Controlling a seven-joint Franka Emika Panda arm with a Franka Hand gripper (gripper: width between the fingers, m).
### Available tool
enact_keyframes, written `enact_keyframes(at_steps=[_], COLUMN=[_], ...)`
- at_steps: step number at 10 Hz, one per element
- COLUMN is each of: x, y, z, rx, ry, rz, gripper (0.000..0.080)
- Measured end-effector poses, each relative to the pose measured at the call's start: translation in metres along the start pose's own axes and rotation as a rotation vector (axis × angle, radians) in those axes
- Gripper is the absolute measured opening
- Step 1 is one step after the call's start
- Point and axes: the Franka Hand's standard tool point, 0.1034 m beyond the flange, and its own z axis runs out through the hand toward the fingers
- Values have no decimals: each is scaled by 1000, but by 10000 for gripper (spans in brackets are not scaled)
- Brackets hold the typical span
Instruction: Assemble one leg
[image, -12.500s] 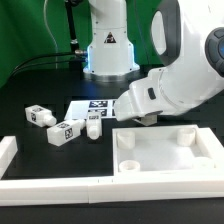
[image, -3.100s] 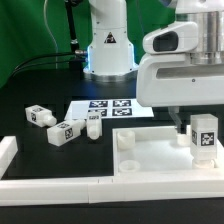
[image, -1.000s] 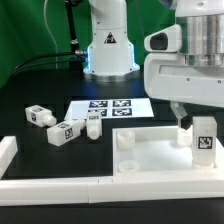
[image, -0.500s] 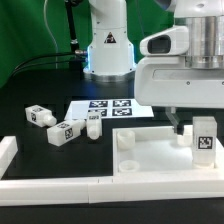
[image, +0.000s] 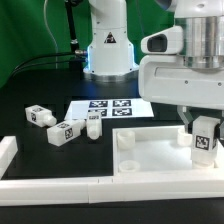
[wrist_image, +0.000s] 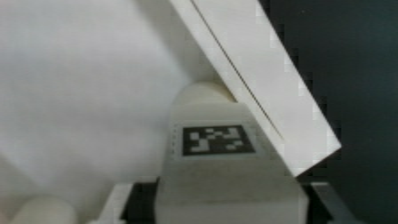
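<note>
The leg (image: 204, 142), small white square post w/ marker tag, stands upright on the big flat white panel (image: 150, 157), two-finger gripper (image: 203, 128) clamped round it. Looks like seating step; next prob needs twisting it down, staying vertical.

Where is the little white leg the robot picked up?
The leg stands upright at the exterior view's right, in the gripper, over the white panel's near right corner.
</note>
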Motion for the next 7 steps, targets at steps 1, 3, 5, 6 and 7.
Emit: enact_keyframes(at_steps=[1, 3, 5, 6, 7], x=[0, 2, 2, 3, 2], y=[0, 3, 3, 4, 3], z=[0, 1, 2, 2, 2], rx=[1, 15, 48, 60, 57], ry=[-2, -28, -97, -125, -126], rz=[127, 441, 804, 922, 971], gripper=[284, 284, 284, 284, 284])
